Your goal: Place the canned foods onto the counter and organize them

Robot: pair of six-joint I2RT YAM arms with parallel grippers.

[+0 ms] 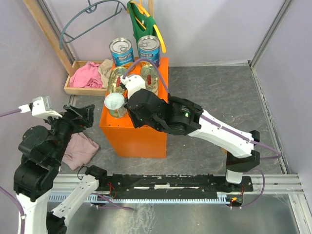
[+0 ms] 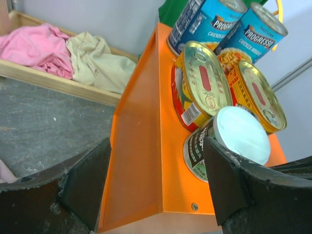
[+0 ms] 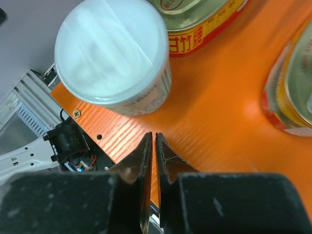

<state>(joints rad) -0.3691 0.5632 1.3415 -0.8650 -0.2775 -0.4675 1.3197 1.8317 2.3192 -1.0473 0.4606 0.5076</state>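
Note:
The counter (image 1: 134,139) is a big orange box in the middle of the floor. On its top stand two tall blue-labelled cans (image 1: 122,51) (image 1: 148,48) at the back. In front of them lie two flat oval yellow-red tins (image 2: 202,83) (image 2: 256,95). A white-lidded can (image 1: 115,103) stands at the front left corner. My right gripper (image 3: 153,135) hovers low over the orange top just right of that can (image 3: 109,53), jaws all but together and empty. My left gripper (image 2: 157,146) is open, left of the counter (image 2: 141,126) and apart from it, holding nothing.
A wooden tray (image 1: 73,90) with pink and beige clothes sits against the back left wall. A pink cloth (image 1: 80,148) lies on the floor beside the counter's left side. A green bag (image 1: 141,22) stands behind the cans. A metal rail (image 1: 273,183) runs along the near edge.

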